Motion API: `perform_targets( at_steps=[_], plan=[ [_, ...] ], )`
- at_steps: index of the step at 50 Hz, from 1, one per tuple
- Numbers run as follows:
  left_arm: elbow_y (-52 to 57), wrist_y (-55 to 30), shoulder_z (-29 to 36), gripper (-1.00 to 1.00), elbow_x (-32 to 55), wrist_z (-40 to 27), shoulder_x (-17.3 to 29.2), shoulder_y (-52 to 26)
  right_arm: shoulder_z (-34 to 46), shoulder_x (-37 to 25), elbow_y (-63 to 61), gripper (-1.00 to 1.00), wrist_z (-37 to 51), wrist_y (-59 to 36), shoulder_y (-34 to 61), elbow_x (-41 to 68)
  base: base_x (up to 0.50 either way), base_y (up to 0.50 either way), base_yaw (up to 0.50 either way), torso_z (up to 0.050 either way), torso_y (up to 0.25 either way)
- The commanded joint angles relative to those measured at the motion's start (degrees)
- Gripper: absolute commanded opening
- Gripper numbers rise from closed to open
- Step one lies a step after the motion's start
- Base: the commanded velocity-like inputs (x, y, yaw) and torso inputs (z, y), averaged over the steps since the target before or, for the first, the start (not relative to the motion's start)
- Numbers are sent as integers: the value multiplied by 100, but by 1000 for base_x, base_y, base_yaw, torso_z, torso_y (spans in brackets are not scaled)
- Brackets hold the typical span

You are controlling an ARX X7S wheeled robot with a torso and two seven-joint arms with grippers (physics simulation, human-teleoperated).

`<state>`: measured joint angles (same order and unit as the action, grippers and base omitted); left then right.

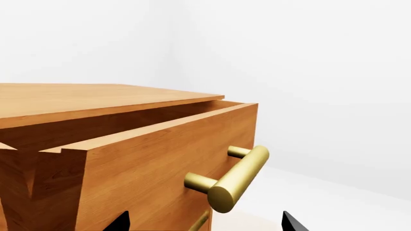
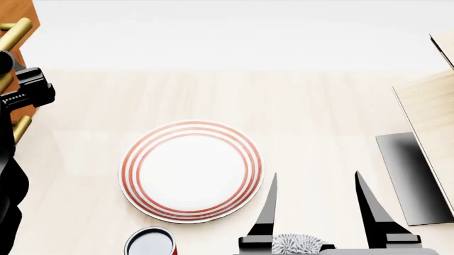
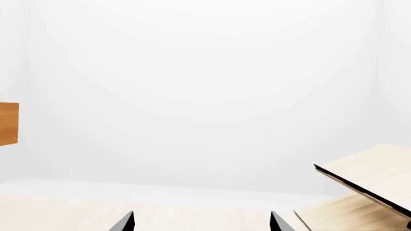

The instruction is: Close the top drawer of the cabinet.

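In the left wrist view the orange-brown cabinet point(image 1: 77, 98) fills the left of the frame and its top drawer point(image 1: 154, 163) stands pulled out, with its brass bar handle point(image 1: 237, 179) close in front of my left gripper point(image 1: 205, 222). The left gripper is open, its tips astride the space just under the handle, touching nothing. A lower brass handle point(image 1: 199, 222) shows below. In the head view only the cabinet's edge point(image 2: 16, 16) and brass handles point(image 2: 14, 33) show at far left, beside my left arm point(image 2: 28, 90). My right gripper point(image 2: 319, 207) is open and empty.
A white plate with red rings point(image 2: 191, 170) lies on the pale table point(image 2: 312, 106), with a red-rimmed cup point(image 2: 150, 243) at the front. A pale plywood rack point(image 2: 433, 106) on a dark base point(image 2: 411, 175) stands at the right; it also shows in the right wrist view point(image 3: 366, 178).
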<state>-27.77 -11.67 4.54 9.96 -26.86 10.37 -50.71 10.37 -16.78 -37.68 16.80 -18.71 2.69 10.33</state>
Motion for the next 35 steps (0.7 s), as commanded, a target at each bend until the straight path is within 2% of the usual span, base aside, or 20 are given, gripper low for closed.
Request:
perform_targets(
  at_steps=[1,35],
  plan=[
    [-493,151,-72,100,-6,-79,87,-215,24,-21,35,100,14,50,-16,15,0,0,0,0,0],
    [-2132,887,-429,100,56,-502,191,-905,100,-88,14,100,84,48,11,44,0,0,0,0,0]
  ],
)
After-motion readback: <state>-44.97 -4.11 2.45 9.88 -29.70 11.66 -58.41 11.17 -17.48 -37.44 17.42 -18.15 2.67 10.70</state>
